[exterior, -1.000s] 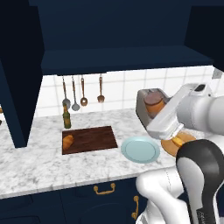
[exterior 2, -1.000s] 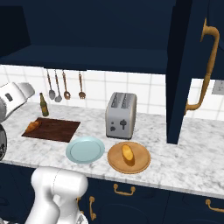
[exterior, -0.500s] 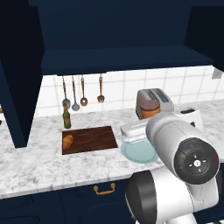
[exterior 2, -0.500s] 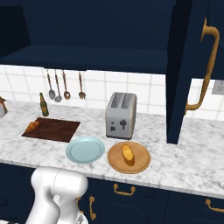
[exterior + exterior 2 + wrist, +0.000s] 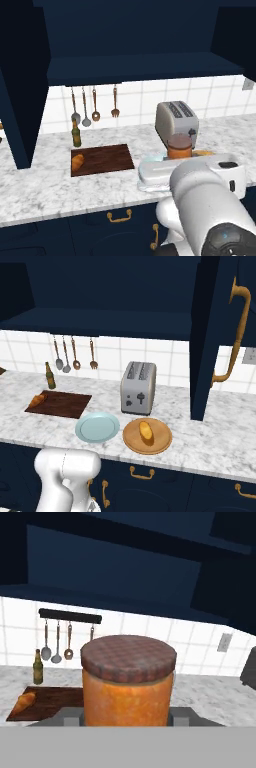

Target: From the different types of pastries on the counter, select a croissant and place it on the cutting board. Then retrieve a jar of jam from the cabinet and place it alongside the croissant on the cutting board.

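I am holding the small orange-brown cylindrical jar of jam (image 5: 128, 682) upright in the two-finger gripper (image 5: 128, 714), its darker mottled lid uppermost and its axis vertical; the jaws are closing on it from either side at its base. In the left base view the jar (image 5: 178, 146) is hanging in front of the silver toaster (image 5: 175, 120), above the white-grey marble counter (image 5: 45, 187). I am seeing no label or writing on the jar (its wall is plain orange). The small golden-brown croissant (image 5: 77, 162) is lying at the left end of the dark brown wooden cutting board (image 5: 107, 158), its long axis running near to far. The elongated yellow-orange bun (image 5: 146, 430) is resting on the round tan wooden plate (image 5: 161, 442).
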Controlling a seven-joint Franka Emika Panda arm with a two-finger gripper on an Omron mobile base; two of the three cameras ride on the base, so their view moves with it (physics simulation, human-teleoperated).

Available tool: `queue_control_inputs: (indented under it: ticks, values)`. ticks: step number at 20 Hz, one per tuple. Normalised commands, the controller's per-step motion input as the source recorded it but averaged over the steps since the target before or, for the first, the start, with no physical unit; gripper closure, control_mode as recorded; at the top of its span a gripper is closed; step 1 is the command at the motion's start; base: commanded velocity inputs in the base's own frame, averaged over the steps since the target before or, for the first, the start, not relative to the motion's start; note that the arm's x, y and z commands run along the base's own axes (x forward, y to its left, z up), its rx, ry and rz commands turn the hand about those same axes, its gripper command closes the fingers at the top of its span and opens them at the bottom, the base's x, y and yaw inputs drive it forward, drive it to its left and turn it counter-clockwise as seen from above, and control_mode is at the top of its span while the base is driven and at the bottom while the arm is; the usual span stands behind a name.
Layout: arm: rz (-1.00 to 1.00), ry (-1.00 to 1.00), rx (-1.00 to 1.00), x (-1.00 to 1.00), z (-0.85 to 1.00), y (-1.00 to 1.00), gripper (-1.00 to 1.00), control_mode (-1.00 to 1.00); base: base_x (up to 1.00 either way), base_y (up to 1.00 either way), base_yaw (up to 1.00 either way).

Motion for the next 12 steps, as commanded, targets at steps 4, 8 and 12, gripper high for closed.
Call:
queue_control_inputs:
  ticks: [4,8,12]
  values:
    - [0.0,0.06,-0.19,0.13,-1.0,0.45,1.0,-1.0,0.0,0.0,0.0]
    - [0.01,0.02,-0.13,0.83,-1.0,0.53,1.0,-1.0,0.0,0.0,0.0]
    - [0.0,-0.22,-0.08,0.76,-1.0,0.8,1.0,-1.0,0.0,0.0,0.0]
